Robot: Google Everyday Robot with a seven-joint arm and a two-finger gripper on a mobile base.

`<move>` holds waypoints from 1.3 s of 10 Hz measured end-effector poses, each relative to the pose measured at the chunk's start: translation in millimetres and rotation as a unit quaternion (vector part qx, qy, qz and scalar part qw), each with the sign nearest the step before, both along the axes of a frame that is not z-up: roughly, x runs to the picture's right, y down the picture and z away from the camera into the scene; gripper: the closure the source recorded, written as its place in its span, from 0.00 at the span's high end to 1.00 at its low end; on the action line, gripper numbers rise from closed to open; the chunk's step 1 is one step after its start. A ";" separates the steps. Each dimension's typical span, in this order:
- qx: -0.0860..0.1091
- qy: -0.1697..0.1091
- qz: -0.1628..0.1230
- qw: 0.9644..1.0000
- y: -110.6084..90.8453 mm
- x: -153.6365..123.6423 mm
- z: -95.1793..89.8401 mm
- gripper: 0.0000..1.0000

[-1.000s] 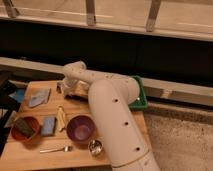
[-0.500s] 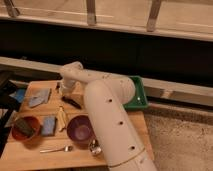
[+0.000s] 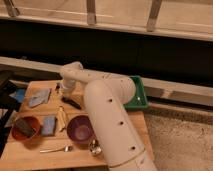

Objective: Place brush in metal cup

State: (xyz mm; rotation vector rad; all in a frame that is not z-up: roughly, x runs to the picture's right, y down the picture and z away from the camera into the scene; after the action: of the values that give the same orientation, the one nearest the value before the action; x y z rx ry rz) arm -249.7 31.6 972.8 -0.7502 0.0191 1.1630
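Just beside the pressed-together claw (image 3: 64, 93), the brush (image 3: 73, 104) lies on the wooden table (image 3: 30, 156).

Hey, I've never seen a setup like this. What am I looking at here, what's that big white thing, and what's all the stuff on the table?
The big white shape is a robot arm. A single camera looks down past it onto a wooden table. At the arm's tip is the gripper, a two-finger pincer. It is lowered at the far side of the table and shut, right by one end of a slim black brush. I cannot tell whether it actually grips the brush. Nearer the camera are a purple bowl, a small shiny metal cup, a silver fork and an orange bowl. A green tray sits at the table's right edge, partly behind the arm. The job is to put the brush in the metal cup.
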 end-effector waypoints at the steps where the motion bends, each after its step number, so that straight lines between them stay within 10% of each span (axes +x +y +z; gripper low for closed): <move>1: 0.009 -0.002 0.007 1.000 -12.1 5.3 -7.4 0.00; 6: 0.035 -0.011 0.033 0.999 -76.7 53.2 -72.7 0.00; 13: 0.019 -0.046 0.077 0.996 -33.5 148.3 -126.1 0.00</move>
State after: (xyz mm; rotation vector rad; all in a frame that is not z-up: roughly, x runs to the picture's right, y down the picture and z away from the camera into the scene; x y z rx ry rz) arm -101.4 -1.8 846.7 -0.7802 -0.1393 1.2709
